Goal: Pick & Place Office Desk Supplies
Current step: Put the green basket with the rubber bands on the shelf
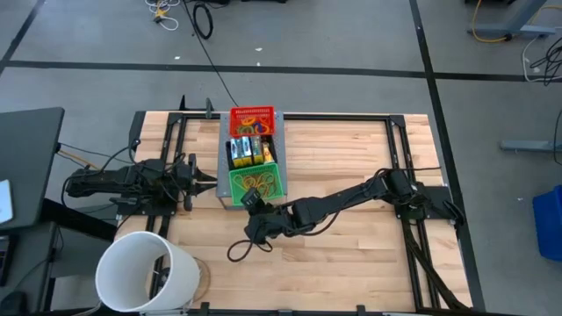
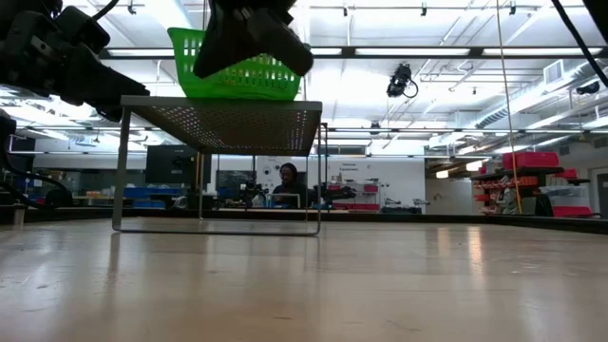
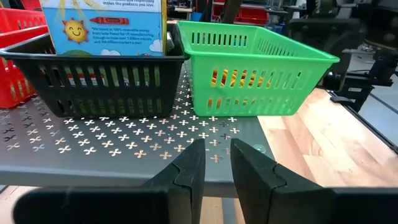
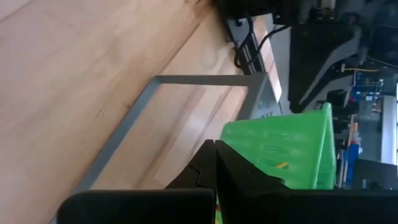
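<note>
Between placements: supplies sit sorted in the baskets, both jaws empty.
Right gripper [image 1: 250, 204] jaws shut just beside the green basket [image 1: 257, 182]; left gripper [image 3: 216, 163] jaws narrow, facing the shelf [image 3: 112, 149]. Next I find another item.

Lab or workshop: concrete floor [image 1: 351, 44], ceiling strip lights [image 2: 456, 8], storage shelving [image 2: 522, 180].

Three baskets — one red [image 1: 252, 115], one black [image 1: 250, 151], one green [image 1: 257, 183] — and one white bucket [image 1: 145, 272].
</note>
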Tool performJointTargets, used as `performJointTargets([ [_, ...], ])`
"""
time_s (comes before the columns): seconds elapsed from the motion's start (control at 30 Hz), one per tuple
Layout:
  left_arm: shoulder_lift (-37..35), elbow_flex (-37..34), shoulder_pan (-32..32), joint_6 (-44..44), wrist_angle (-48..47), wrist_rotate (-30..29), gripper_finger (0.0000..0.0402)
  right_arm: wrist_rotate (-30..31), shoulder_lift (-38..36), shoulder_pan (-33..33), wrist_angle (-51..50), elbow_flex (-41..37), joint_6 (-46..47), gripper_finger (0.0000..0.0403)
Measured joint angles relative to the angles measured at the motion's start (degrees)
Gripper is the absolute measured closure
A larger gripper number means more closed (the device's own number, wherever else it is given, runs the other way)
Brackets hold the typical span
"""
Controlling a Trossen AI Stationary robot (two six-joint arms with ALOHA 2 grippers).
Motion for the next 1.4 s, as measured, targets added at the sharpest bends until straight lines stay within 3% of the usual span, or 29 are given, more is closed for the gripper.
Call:
performJointTargets([
  [0.6, -0.02, -0.02, 0.00, -0.02, -0.11, 0.00, 0.0318, 2.12, 0.14, -0.62, 3.22, -0.04, -0.13, 0.0403],
  [1.4, -0.02, -0.02, 0.00, -0.04, -0.17, 0.02, 0.0318, 0.47, 0.04, -1.28, 3.26, -0.04, 0.09, 0.0403],
])
